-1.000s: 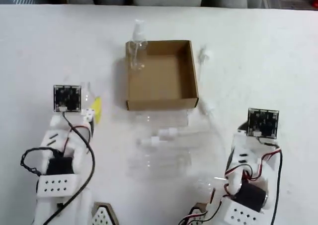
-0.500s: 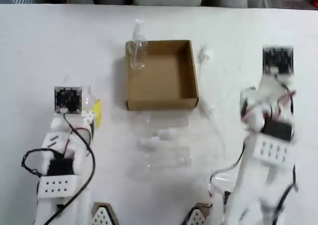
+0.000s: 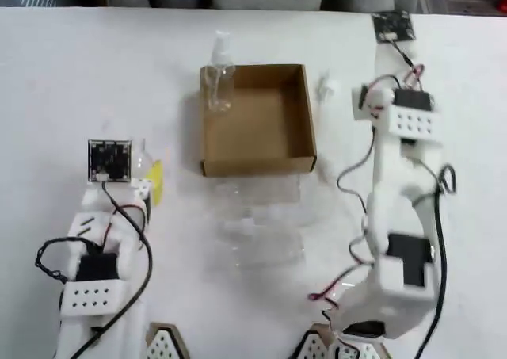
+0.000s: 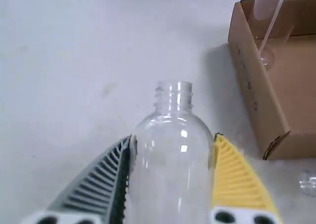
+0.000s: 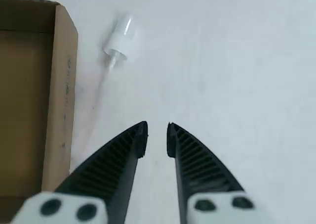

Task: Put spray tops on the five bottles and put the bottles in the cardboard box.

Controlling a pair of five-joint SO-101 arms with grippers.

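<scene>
My left gripper (image 4: 173,140) is shut on a clear uncapped bottle (image 4: 173,155), its neck pointing away, between the grey finger (image 4: 98,184) and the yellow one (image 4: 237,179). From above, that bottle (image 3: 142,158) sits left of the cardboard box (image 3: 257,162). A bottle with a spray top (image 3: 218,78) stands in the box's far left corner. My right gripper (image 5: 156,137) hovers narrowly open over bare table, nothing between its fingers. A loose white spray top (image 5: 118,38) with its thin tube lies just beyond the fingertips, beside the box wall (image 5: 61,85); from above, the spray top (image 3: 323,85) is right of the box.
Several clear uncapped bottles (image 3: 257,220) lie on their sides just in front of the box. The right arm (image 3: 400,121) stretches along the table's right side. Another bottle neck (image 4: 308,179) lies near the box's front corner.
The right arm has swung up from its folded place at the near right and stretched out to the far right of the box. The left arm kept still with its bottle.
</scene>
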